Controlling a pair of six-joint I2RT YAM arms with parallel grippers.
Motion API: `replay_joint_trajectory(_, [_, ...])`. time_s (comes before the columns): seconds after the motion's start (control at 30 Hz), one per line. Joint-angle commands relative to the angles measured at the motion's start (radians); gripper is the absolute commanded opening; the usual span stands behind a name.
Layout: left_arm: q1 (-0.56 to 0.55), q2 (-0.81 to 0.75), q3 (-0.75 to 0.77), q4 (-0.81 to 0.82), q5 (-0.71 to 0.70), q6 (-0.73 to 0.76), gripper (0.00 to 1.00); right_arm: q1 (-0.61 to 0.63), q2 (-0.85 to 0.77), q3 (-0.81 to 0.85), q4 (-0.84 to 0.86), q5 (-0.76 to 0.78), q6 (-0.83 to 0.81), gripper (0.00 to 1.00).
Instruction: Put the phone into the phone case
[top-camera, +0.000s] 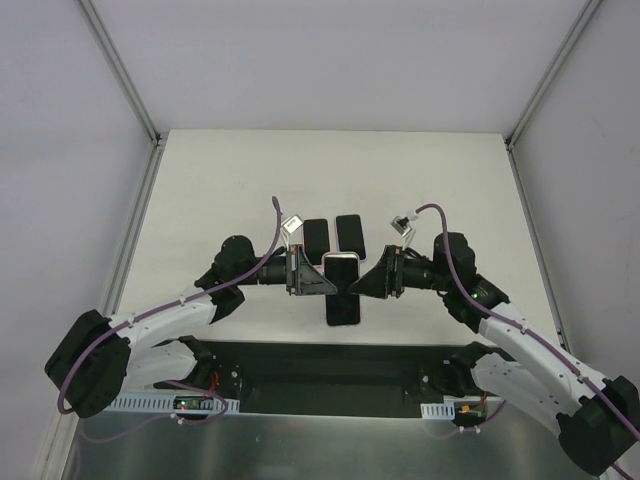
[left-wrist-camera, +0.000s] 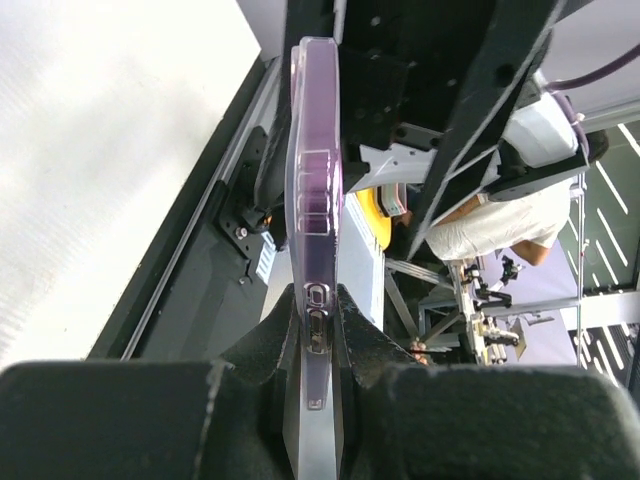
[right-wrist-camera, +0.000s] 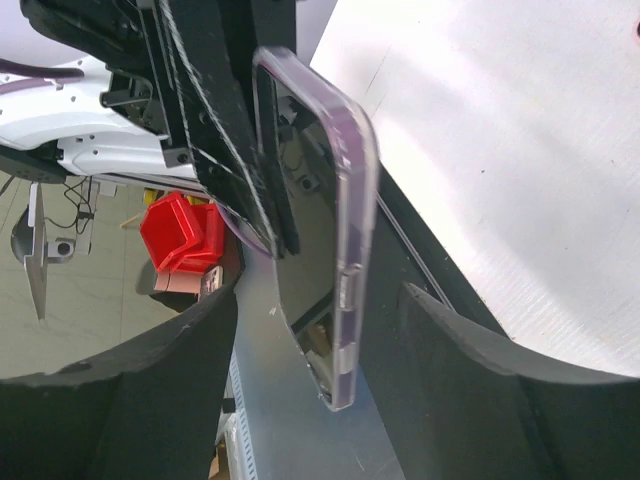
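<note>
A clear, purple-tinted phone case (top-camera: 341, 263) hangs above the table between the two arms. My left gripper (top-camera: 322, 272) is shut on it. In the left wrist view the case (left-wrist-camera: 315, 170) stands edge-on, pinched at its lower end by my left gripper (left-wrist-camera: 318, 295). My right gripper (top-camera: 362, 278) faces it from the right and is open. In the right wrist view the case (right-wrist-camera: 355, 200) sits between the fingers of my right gripper (right-wrist-camera: 318, 290), with a gap on each side. A black phone (top-camera: 342, 306) is in the case.
Two more dark flat slabs (top-camera: 316, 239) (top-camera: 349, 232) lie side by side on the white table (top-camera: 200, 200) just behind the grippers. The black base plate (top-camera: 330, 375) runs along the near edge. Frame posts (top-camera: 125, 80) stand at the table's far corners.
</note>
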Motion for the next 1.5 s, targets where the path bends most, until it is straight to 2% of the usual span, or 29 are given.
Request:
replay_joint_trajectory(0.0, [-0.002,-0.024,0.003,0.248,0.014,-0.06,0.0,0.017,-0.008,-0.009,0.077,-0.033,0.022,0.65])
replay_joint_trajectory(0.03, [-0.002,-0.021,0.001,0.265,0.014,-0.078,0.0,0.018,-0.009,-0.009,0.084,-0.034,0.023,0.6])
replay_joint_trajectory(0.1, [-0.002,-0.01,-0.005,0.294,0.014,-0.094,0.0,0.021,-0.014,-0.009,0.09,-0.039,0.028,0.55])
replay_joint_trajectory(0.13, [-0.002,-0.011,-0.002,0.287,0.017,-0.098,0.0,0.024,-0.015,-0.009,0.1,-0.039,0.031,0.44])
replay_joint_trajectory(0.2, [-0.002,-0.013,-0.001,0.27,0.014,-0.094,0.0,0.026,-0.021,-0.007,0.103,-0.034,0.036,0.33])
replay_joint_trajectory(0.23, [-0.002,-0.016,-0.002,0.25,0.009,-0.086,0.0,0.024,-0.023,-0.006,0.103,-0.028,0.039,0.24])
replay_joint_trajectory(0.37, [-0.002,-0.04,0.001,0.163,-0.005,-0.042,0.0,0.026,-0.025,-0.006,0.103,-0.016,0.043,0.04])
replay_joint_trajectory(0.4, [0.0,-0.053,0.004,0.132,-0.012,-0.011,0.07,0.027,-0.028,-0.007,0.103,-0.017,0.043,0.01])
replay_joint_trajectory(0.53, [0.001,-0.086,0.041,-0.046,-0.071,0.066,0.36,0.027,-0.055,-0.02,0.101,-0.016,0.045,0.02])
replay_joint_trajectory(0.63, [0.001,-0.093,0.058,-0.083,-0.078,0.081,0.45,0.027,-0.066,-0.027,0.1,-0.025,0.05,0.01])
replay_joint_trajectory(0.7, [0.003,-0.093,0.067,-0.115,-0.086,0.093,0.46,0.029,-0.064,-0.027,0.095,-0.026,0.05,0.01])
replay_joint_trajectory(0.8, [0.003,-0.086,0.076,-0.137,-0.101,0.109,0.44,0.031,-0.061,-0.029,0.095,-0.036,0.046,0.01])
replay_joint_trajectory(0.93, [0.003,-0.073,0.094,-0.206,-0.129,0.147,0.21,0.035,-0.052,-0.023,0.086,-0.039,0.04,0.01])
replay_joint_trajectory(0.97, [0.003,-0.068,0.099,-0.222,-0.134,0.165,0.11,0.034,-0.051,-0.023,0.08,-0.036,0.037,0.01])
replay_joint_trajectory(1.07, [0.003,-0.063,0.119,-0.314,-0.169,0.207,0.0,0.034,-0.046,-0.017,0.046,-0.011,0.023,0.01])
replay_joint_trajectory(1.3, [0.003,-0.068,0.168,-0.439,-0.204,0.262,0.0,0.037,-0.022,0.019,-0.049,0.05,-0.035,0.01])
replay_joint_trajectory(1.33, [0.003,-0.071,0.176,-0.477,-0.21,0.271,0.03,0.037,-0.018,0.022,-0.049,0.059,-0.032,0.02])
replay_joint_trajectory(1.4, [0.003,-0.082,0.188,-0.509,-0.235,0.291,0.16,0.037,-0.018,0.031,-0.054,0.076,-0.03,0.02])
replay_joint_trajectory(1.43, [0.003,-0.096,0.19,-0.519,-0.244,0.297,0.31,0.037,-0.017,0.039,-0.061,0.095,-0.033,0.01])
replay_joint_trajectory(1.47, [0.003,-0.105,0.19,-0.541,-0.264,0.308,0.39,0.035,-0.014,0.065,-0.074,0.104,-0.059,0.01])
